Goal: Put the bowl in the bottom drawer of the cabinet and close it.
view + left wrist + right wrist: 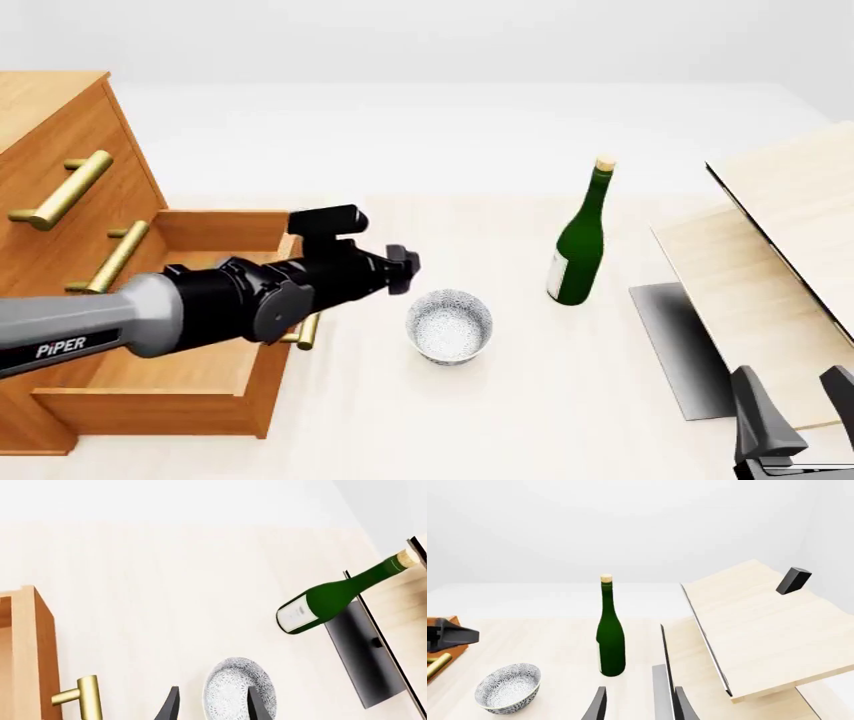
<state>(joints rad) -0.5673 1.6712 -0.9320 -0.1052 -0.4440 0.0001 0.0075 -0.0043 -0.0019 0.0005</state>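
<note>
Two open hands, neither holding anything: the left hand (400, 268) nears the bowl (449, 325); a misjudged pinch could tip it toward the bottle (579, 240).

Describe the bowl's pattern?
White with a fine grey speckle, inside and out; the bowl shows it best in the right wrist view.

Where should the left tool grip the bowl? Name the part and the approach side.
Grip the bowl by its rim wall, coming from above with one finger inside and one outside. It stands upright with its mouth open, and the left tool is open beside it.
</note>
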